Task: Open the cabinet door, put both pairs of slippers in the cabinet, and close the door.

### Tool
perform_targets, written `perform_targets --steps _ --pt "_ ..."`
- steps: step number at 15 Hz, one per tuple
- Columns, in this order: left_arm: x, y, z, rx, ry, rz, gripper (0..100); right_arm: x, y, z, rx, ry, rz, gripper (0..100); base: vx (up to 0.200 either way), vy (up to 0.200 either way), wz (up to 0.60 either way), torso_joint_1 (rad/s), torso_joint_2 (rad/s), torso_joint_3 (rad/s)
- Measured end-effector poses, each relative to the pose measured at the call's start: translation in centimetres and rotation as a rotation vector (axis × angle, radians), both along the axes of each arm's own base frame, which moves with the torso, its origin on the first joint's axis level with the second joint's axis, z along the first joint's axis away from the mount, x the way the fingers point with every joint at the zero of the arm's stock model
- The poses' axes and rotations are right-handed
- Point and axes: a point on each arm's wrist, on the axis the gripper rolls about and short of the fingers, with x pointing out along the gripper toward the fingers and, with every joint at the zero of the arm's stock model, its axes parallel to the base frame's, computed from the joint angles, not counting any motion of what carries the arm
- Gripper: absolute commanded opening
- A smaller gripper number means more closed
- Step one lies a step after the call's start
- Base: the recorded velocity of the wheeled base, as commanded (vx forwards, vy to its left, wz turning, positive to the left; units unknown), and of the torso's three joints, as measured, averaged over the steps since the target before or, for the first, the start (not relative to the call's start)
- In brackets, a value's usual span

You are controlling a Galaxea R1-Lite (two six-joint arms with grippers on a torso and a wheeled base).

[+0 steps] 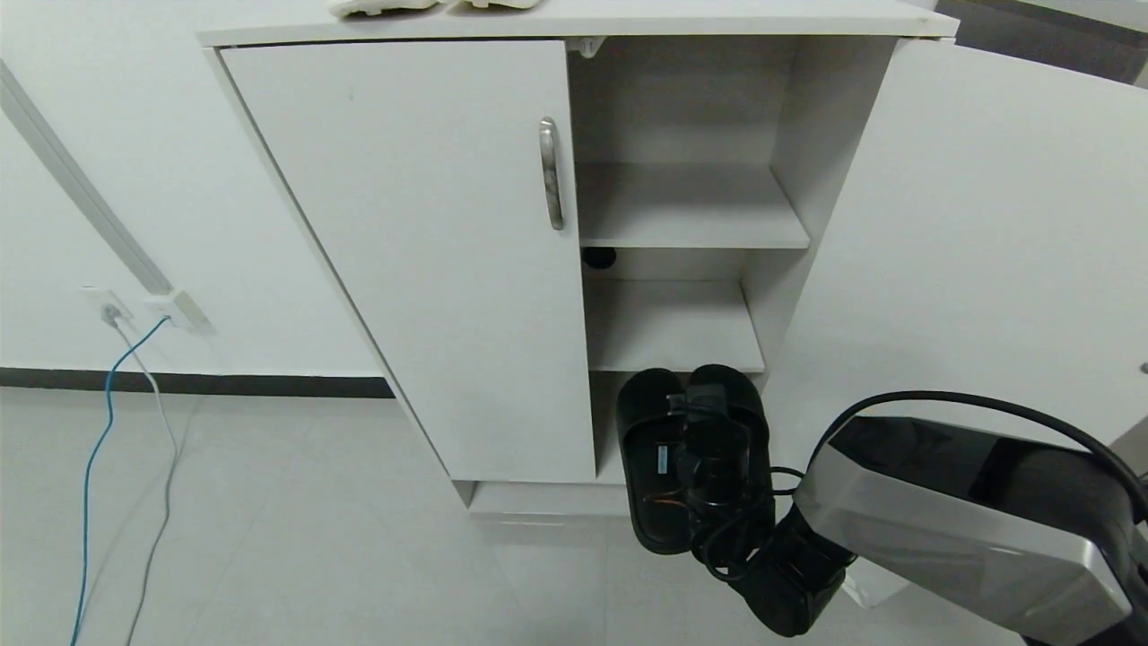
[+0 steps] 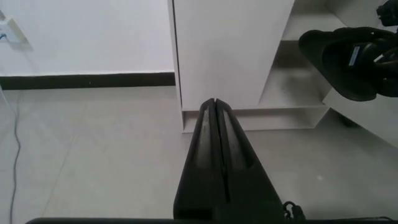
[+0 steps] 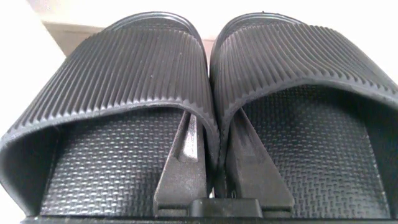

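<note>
A pair of black slippers (image 1: 653, 453) hangs side by side in front of the cabinet's bottom compartment (image 1: 607, 422), toes toward it. My right gripper (image 1: 707, 422) is shut on them, one finger (image 3: 185, 165) under each strap, pinching the two inner edges together (image 3: 214, 124). The ribbed straps of the slippers (image 3: 137, 74) arch over these fingers. The cabinet's right door (image 1: 969, 251) stands open; its left door (image 1: 404, 251) with a metal handle (image 1: 551, 175) is shut. A pale pair of slippers (image 1: 430, 5) lies on the cabinet top. My left gripper (image 2: 214, 104) is shut and empty, low over the floor left of the black slippers (image 2: 348, 56).
Two bare shelves (image 1: 686, 215) (image 1: 673, 332) sit above the bottom compartment. A wall socket (image 1: 179, 309) with a blue cable (image 1: 97, 440) and a grey one trailing down is at the left. Open tiled floor (image 1: 296, 538) lies in front of the shut door.
</note>
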Motion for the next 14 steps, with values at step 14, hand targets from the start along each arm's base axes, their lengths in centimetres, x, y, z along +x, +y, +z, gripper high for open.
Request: perform_targets --steps 14 --pt "0.0 0.0 0.0 0.0 0.001 0.001 0 1.8 -0.4 0.4 0.028 -0.028 -0.023 0 0.057 0.0 0.0 0.001 0.0 0.001"
